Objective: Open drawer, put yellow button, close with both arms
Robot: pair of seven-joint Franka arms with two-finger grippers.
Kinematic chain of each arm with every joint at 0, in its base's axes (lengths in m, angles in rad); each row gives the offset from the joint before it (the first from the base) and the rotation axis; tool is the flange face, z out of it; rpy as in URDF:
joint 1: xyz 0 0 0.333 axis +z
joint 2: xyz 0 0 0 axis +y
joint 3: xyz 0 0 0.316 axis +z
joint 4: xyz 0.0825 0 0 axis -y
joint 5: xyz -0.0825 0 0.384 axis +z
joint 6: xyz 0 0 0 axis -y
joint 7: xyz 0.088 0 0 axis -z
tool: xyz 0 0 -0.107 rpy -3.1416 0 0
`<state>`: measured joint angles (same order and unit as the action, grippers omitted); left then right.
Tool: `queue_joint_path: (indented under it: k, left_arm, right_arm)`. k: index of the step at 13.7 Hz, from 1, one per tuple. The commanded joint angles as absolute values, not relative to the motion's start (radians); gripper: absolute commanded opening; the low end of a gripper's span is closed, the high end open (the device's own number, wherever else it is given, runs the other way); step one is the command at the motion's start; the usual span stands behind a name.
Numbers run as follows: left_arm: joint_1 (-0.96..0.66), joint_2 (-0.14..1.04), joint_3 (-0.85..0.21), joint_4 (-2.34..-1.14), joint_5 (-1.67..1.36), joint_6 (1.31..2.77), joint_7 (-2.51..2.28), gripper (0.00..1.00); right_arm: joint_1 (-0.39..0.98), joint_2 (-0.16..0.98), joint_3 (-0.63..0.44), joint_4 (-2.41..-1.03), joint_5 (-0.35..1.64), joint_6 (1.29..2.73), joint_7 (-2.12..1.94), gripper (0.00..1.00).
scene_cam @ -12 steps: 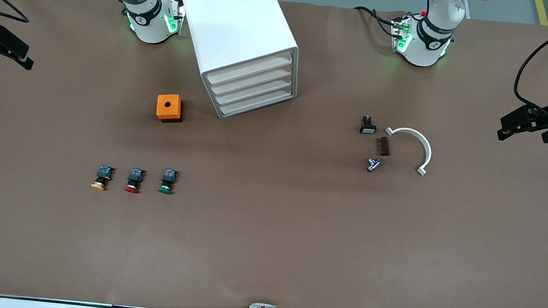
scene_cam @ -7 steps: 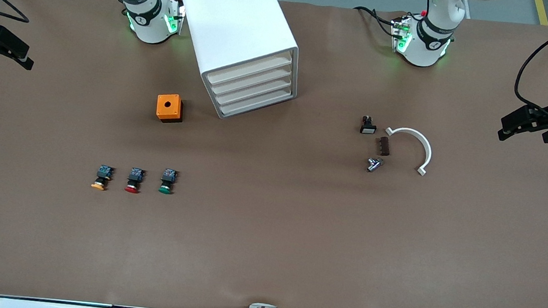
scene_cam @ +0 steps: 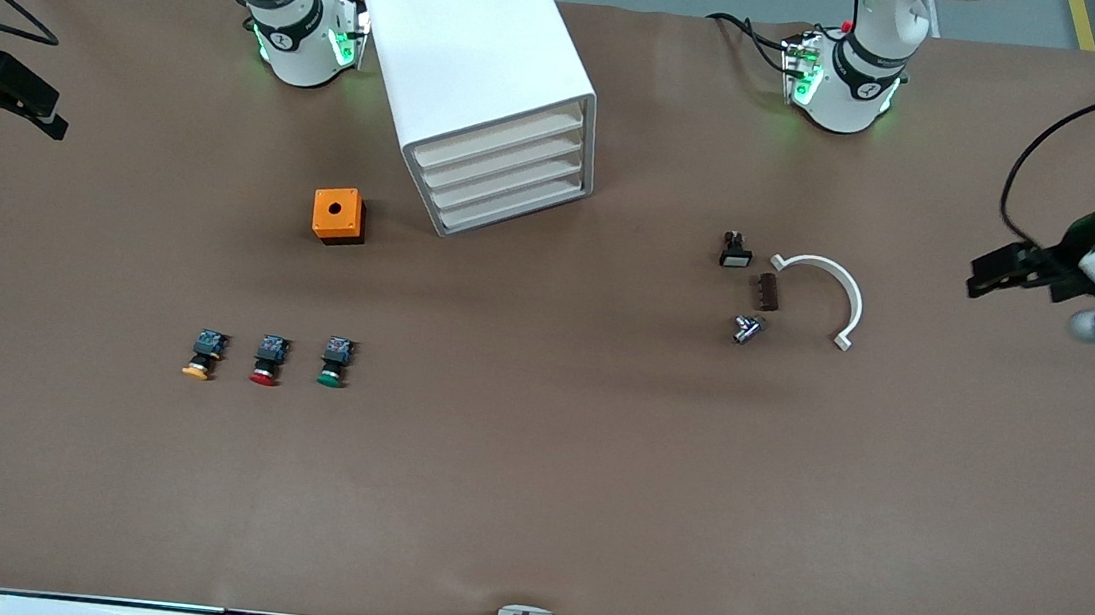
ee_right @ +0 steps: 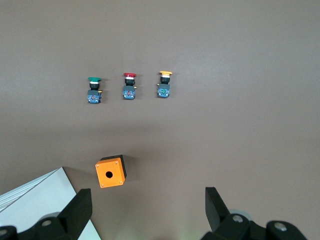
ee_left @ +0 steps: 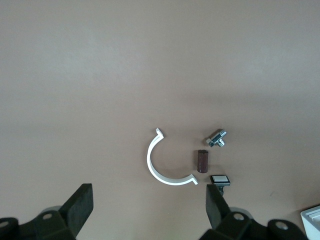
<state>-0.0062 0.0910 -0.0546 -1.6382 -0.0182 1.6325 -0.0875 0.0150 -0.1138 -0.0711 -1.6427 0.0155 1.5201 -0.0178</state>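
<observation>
The white cabinet [scene_cam: 477, 50] stands between the arm bases, and its four cream drawer fronts are shut. The topmost drawer [scene_cam: 499, 134] is flush with the others. The yellow button [scene_cam: 200, 355] lies on its side, at the right arm's end of a row of three buttons; it also shows in the right wrist view [ee_right: 164, 85]. My right gripper [scene_cam: 49, 114] hangs open and empty at the right arm's end of the table; its own view shows the gripper [ee_right: 148, 205] high above the orange box. My left gripper [scene_cam: 988, 275] is open and empty [ee_left: 149, 205] over the left arm's end.
A red button [scene_cam: 267, 361] and a green button [scene_cam: 334, 363] lie beside the yellow one. An orange box [scene_cam: 338, 215] with a hole sits near the cabinet. A white arc [scene_cam: 835, 290], a brown block [scene_cam: 768, 292], a metal bolt [scene_cam: 746, 328] and a small switch [scene_cam: 735, 250] lie toward the left arm's end.
My left arm has swung its gripper inward from the table's end toward the small parts. The right arm, the cabinet and the buttons have not moved.
</observation>
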Motion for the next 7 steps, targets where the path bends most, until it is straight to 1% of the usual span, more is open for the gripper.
queue_joint_path:
  k: [1,3,7]
  left_arm:
    - [-0.034,0.170,-0.072,-1.618,-0.012,1.624,-0.162,1.00]
    - [-0.089,0.221,-0.077,-1.618,-0.011,1.624,-0.271,1.00]
    - [-0.179,0.265,-0.090,-1.618,-0.061,1.623,-0.483,1.00]
  right_arm:
    - [0.005,-0.138,-0.058,-1.664,0.003,1.522,-0.015,1.00]
    - [0.005,-0.138,-0.058,-1.663,0.003,1.520,-0.015,1.00]
    - [0.005,-0.138,-0.058,-1.663,0.003,1.520,-0.015,1.00]
